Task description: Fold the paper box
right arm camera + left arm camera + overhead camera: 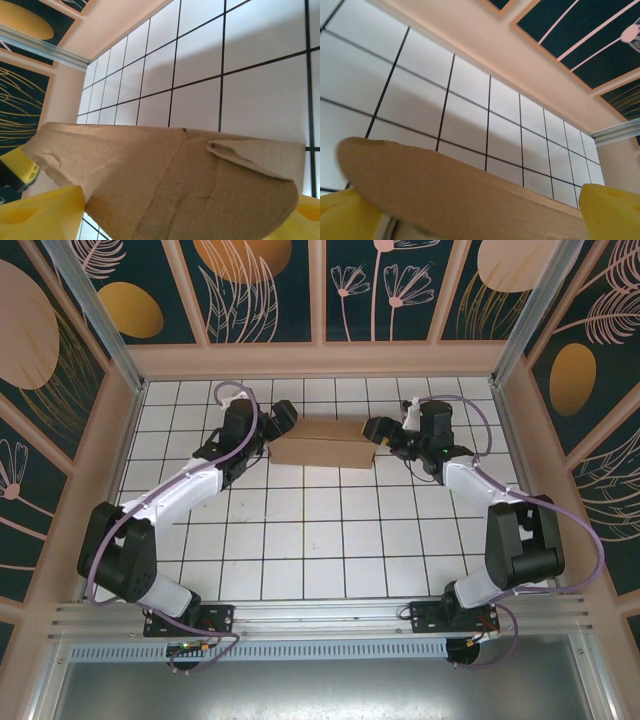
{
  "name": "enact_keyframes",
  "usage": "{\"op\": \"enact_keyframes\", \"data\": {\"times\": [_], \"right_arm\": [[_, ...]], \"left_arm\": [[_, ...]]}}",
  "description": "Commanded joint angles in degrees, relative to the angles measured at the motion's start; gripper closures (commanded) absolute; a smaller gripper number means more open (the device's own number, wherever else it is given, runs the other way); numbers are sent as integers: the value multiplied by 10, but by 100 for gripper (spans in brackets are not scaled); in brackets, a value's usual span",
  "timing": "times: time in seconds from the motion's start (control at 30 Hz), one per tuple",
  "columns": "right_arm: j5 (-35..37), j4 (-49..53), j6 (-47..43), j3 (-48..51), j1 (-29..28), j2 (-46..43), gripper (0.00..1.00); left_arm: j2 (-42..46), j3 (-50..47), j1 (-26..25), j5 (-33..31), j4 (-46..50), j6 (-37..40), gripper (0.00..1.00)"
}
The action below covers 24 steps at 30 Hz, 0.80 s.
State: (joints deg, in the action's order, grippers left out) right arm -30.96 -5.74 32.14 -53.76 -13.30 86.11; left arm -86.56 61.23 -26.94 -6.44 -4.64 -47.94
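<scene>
Underlying paper box (325,445): tiles (300,530) (floral walls (260,280))

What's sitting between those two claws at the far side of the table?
The paper box, folded brown cardboard, lies between the left claw and the right claw, as the top view shows.

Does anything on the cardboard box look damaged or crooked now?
Yes, minor damage. In the right wrist view the paper box has a crumpled, partly peeled patch near its upper right edge, a dent near the left corner, and uneven wrinkles across the face. From above it looks folded.
</scene>
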Motion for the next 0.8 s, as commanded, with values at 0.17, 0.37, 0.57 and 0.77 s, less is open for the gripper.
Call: {"op": "enact_keyframes", "data": {"times": [0.17, 0.37, 0.57, 0.77], "right_arm": [[27, 32, -44, -14, 20, -66, 14], [39, 66, -67, -37, 20, -74, 16], [118, 115, -157, -62, 20, -125, 29], [66, 50, -318, -51, 10, -179, 35]], "left_arm": [[49, 18, 5, -54, 44, 88, 1], [55, 26, 6, -63, 46, 121, 1], [83, 25, 6, -32, 13, 318, 1], [117, -44, 8, 40, -139, 627, 6]]}}
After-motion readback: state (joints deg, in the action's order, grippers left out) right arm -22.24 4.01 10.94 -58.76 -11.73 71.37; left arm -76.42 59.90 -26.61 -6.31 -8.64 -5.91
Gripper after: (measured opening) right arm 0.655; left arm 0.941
